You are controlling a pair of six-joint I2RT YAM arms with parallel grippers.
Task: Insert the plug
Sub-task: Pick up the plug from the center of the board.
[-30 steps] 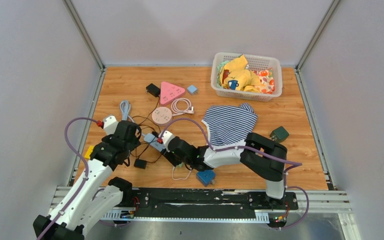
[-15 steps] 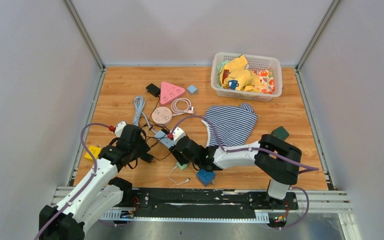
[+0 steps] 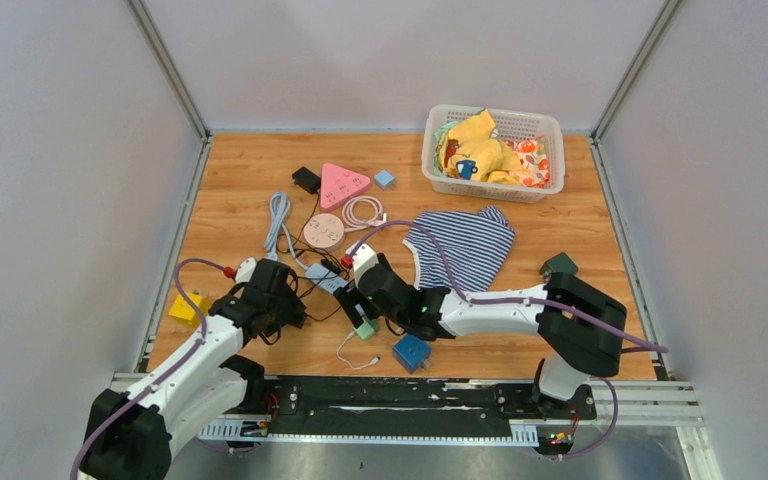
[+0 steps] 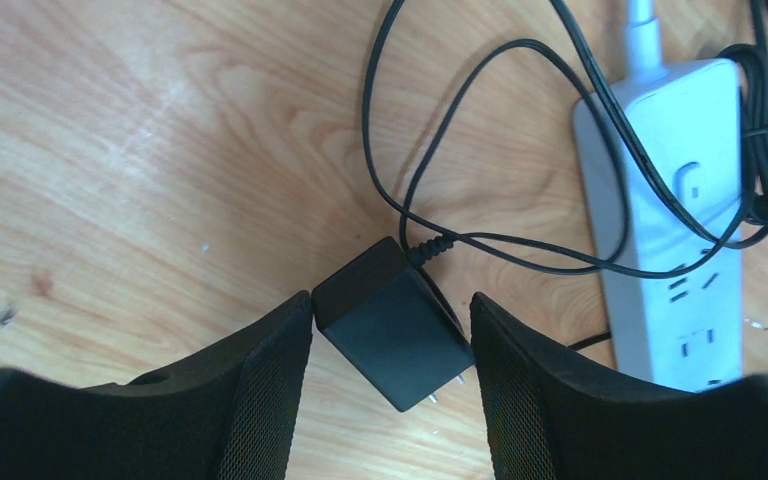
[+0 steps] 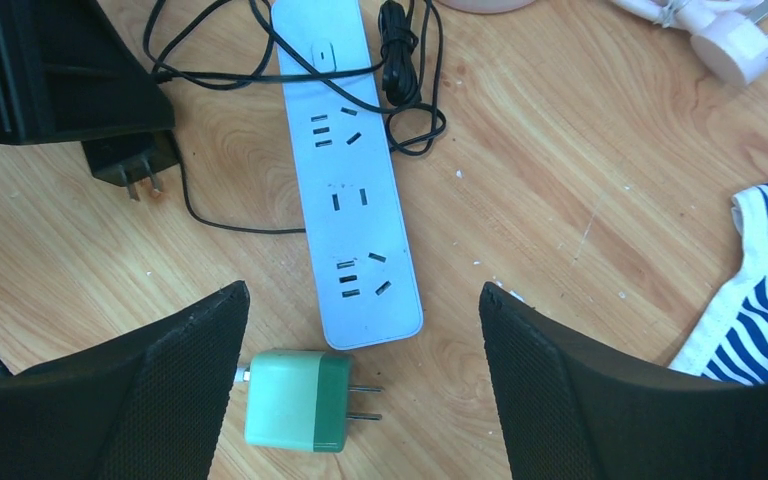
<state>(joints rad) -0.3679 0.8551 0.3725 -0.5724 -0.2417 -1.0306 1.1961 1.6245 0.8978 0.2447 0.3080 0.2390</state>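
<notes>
A black plug [image 4: 392, 325] with a thin black cord lies on the wood, prongs toward the near side. My left gripper [image 4: 391, 330] straddles it, and both fingers touch its corners. It also shows in the right wrist view [image 5: 130, 165]. The white power strip [image 5: 350, 190] lies just right of it, sockets up [image 3: 325, 277]. My right gripper [image 5: 365, 300] is open and empty above the strip's near end. A green plug [image 5: 295, 400] lies on the wood between its fingers, prongs pointing right. In the top view the left gripper [image 3: 295, 318] and the right gripper [image 3: 360, 305] sit close together.
A blue block [image 3: 412, 351] and the green plug's white cable lie near the front edge. A striped cloth [image 3: 460, 245], a round socket [image 3: 323, 231], a pink triangular socket [image 3: 344, 183] and a basket [image 3: 550, 180] of cloths lie behind. A yellow block [image 3: 185, 305] is at the left.
My left gripper moved right and toward the near edge, down onto the black plug. My right arm lifted and its gripper moved away from the near edge, over the strip's end.
</notes>
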